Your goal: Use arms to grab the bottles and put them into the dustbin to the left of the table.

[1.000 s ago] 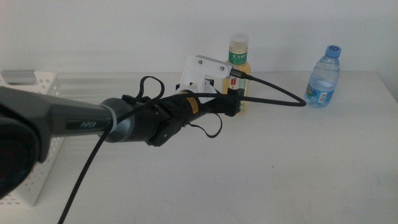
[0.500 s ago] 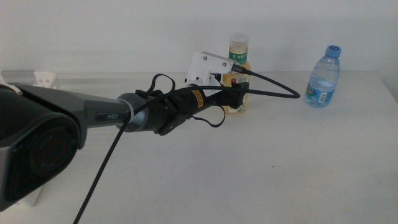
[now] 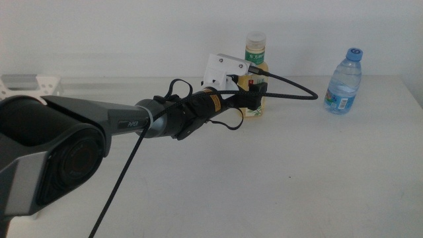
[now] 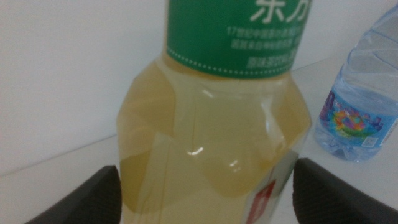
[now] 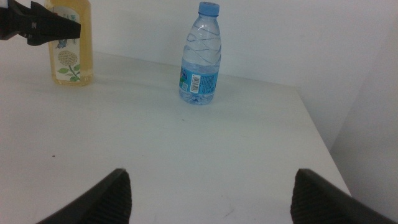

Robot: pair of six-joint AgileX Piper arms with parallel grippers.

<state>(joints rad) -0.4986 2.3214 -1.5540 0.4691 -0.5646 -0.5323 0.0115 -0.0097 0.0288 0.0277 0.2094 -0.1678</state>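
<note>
The left claw (image 3: 256, 94) stands open, its 2 jaws on either side of the tea bottle (image 3: 254, 74) at the back of the surface (image 3: 297, 178), not visibly pressing it. 1 water bottle (image 3: 344, 81) stands upright well to the right. The right claw (image 5: 208, 205) waits open over bare surface. 2 bottles show; 1 dustbin (image 3: 39, 84) at the left edge.

Tea bottle (image 4: 211, 155) was glossy translucent plastic with a smooth green paper-like label, water bottle (image 5: 200, 56) clear ribbed plastic, table (image 5: 186, 162) matt white, left arm (image 3: 99, 122) matt black, dustbin (image 3: 46, 84) white plastic.
</note>
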